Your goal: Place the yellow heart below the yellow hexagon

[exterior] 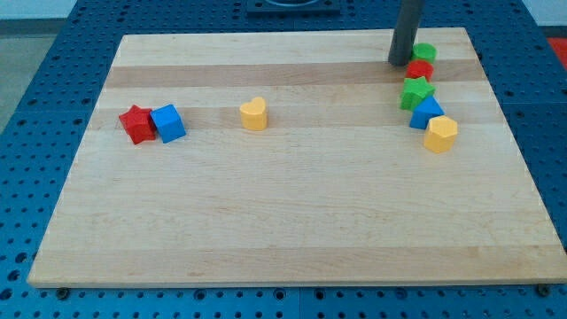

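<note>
The yellow heart [253, 114] lies on the wooden board, left of the middle. The yellow hexagon [440, 134] lies far off at the view's right, at the lower end of a column of blocks. My tip [399, 62] stands near the view's top right, just left of a green block [424, 52] and a red block [420, 70]. The tip is far from the yellow heart and touches neither yellow block.
The right-hand column runs from the green block down through the red block, a green star [415, 92] and a blue block [426, 112] to the hexagon. A red star [136, 123] and a blue cube [167, 123] sit together at the view's left.
</note>
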